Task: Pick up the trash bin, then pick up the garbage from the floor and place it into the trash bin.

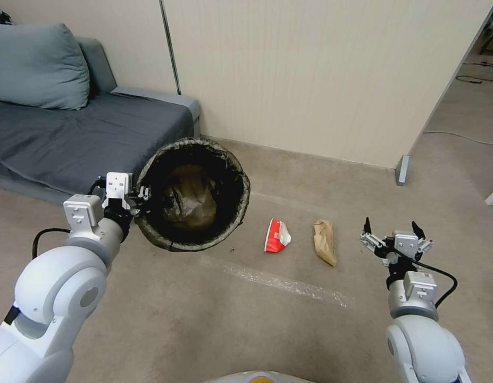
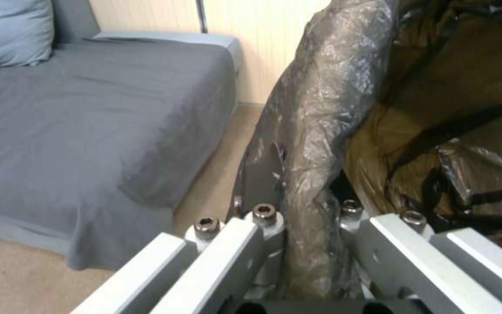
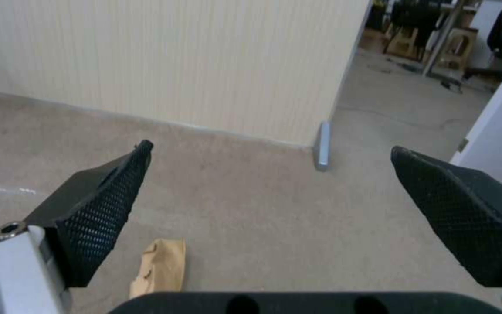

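Note:
My left gripper (image 1: 141,199) is shut on the near-left rim of the trash bin (image 1: 193,194), which hangs tilted above the floor (image 1: 289,314) with its dark bag-lined mouth facing me. The left wrist view shows the bag-covered rim (image 2: 312,165) pinched between the fingers. On the carpet right of the bin lie two pieces of garbage: a red-and-white crushed paper cup (image 1: 276,235) and a brown paper bag (image 1: 324,242). My right gripper (image 1: 391,230) hovers open, right of the paper bag and a little nearer to me. The brown paper bag (image 3: 161,266) shows by the right gripper's fingers.
A grey sofa (image 1: 70,133) with a cushion (image 1: 39,66) stands at the left behind the bin. A beige partition wall (image 1: 310,74) runs across the back, ending at a grey foot (image 1: 402,170). A pale tape line (image 1: 278,281) crosses the carpet. Open floor extends to the right.

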Controlling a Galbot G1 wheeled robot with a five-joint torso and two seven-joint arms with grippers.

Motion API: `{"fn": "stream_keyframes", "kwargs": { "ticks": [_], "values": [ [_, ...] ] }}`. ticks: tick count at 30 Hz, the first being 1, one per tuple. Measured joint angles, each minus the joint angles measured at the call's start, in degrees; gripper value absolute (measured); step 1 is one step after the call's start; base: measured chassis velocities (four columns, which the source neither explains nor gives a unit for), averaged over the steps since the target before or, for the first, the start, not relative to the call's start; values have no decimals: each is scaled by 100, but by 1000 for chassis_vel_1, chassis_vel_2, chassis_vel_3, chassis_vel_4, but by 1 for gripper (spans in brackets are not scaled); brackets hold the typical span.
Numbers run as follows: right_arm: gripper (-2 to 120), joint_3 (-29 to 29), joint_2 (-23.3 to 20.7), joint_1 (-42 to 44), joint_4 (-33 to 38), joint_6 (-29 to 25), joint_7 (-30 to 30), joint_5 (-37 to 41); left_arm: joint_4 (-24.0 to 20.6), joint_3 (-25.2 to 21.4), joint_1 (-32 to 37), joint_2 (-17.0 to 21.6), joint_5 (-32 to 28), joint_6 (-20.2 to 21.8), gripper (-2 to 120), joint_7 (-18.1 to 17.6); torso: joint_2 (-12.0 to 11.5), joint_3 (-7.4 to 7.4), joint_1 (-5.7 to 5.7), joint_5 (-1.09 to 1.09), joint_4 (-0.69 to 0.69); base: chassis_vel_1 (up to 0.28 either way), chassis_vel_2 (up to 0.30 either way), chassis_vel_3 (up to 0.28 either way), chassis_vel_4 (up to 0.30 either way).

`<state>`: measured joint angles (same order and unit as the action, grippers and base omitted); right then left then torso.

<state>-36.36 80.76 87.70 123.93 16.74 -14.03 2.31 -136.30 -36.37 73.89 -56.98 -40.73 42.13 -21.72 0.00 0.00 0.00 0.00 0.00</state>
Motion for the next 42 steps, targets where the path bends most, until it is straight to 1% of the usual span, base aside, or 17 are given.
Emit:
{"fn": "stream_keyframes", "kwargs": {
  "ticks": [2,4,5,8,9,10,11,14,15,17,20,21,24,26,29,37,42],
  "values": [
    [100,-1,-218,-172,54,416,-57,268,36,2,-28,9,10,0,1,5,0,0,0,1,1,0,0,0,0],
    [100,-5,-287,-224,66,547,-71,372,49,6,-44,11,12,0,1,6,0,0,0,0,1,0,0,0,0],
    [100,-9,-480,-360,75,860,-107,646,77,23,-73,17,16,0,1,13,0,0,1,1,0,0,0,0,0],
    [100,-5,-618,-461,76,1095,-136,822,91,33,-82,23,21,0,1,20,0,0,0,1,-1,0,0,0,0],
    [100,18,-915,-678,81,1572,-157,1264,118,48,-101,32,40,0,1,41,0,0,0,1,0,0,0,0,0],
    [100,64,-1502,-1111,9,2233,-239,2070,163,83,-149,48,59,0,1,61,0,0,0,0,0,0,0,0,0],
    [100,64,-1502,-1111,9,2233,-239,2070,163,83,-149,48,59,0,1,61,0,0,0,0,0,0,0,0,0],
    [100,294,-2099,-1875,-415,2585,-509,3063,196,113,-147,54,82,0,1,86,0,0,0,-1,0,0,0,0,0],
    [100,294,-2099,-1875,-415,2585,-509,3063,196,113,-147,54,82,0,1,86,0,0,0,-1,0,0,0,0,0],
    [100,656,-2364,-2488,-1048,2608,-622,3503,212,126,-149,66,84,0,1,91,0,0,0,2,1,0,0,0,0],
    [100,1080,-2453,-2965,-1585,2608,-830,3954,222,126,-154,83,86,0,1,90,0,0,0,0,0,0,0,0,0],
    [100,1080,-2453,-2965,-1585,2608,-830,3954,222,126,-154,83,86,0,1,90,0,0,0,0,0,0,0,0,0],
    [100,1840,-2334,-3623,-2476,2596,-1076,4268,263,138,-167,106,101,0,1,98,0,0,0,-3,0,0,0,0,0],
    [100,1967,-2266,-3724,-2657,2593,-1148,4314,269,145,-170,110,102,0,1,98,0,1,1,-1,0,0,0,0,0],
    [100,2313,-1740,-4118,-3615,2576,-1471,4419,286,171,-173,117,119,0,1,102,0,0,0,-1,1,0,0,0,0],
    [100,2518,-862,-4448,-4809,2558,-1449,4048,397,229,-206,130,180,0,1,146,0,1,1,0,1,0,0,0,0],
    [100,2548,-687,-4624,-5243,2552,-1360,3875,435,255,-209,94,218,0,1,170,0,0,0,-1,0,0,0,0,0]
  ]
}}
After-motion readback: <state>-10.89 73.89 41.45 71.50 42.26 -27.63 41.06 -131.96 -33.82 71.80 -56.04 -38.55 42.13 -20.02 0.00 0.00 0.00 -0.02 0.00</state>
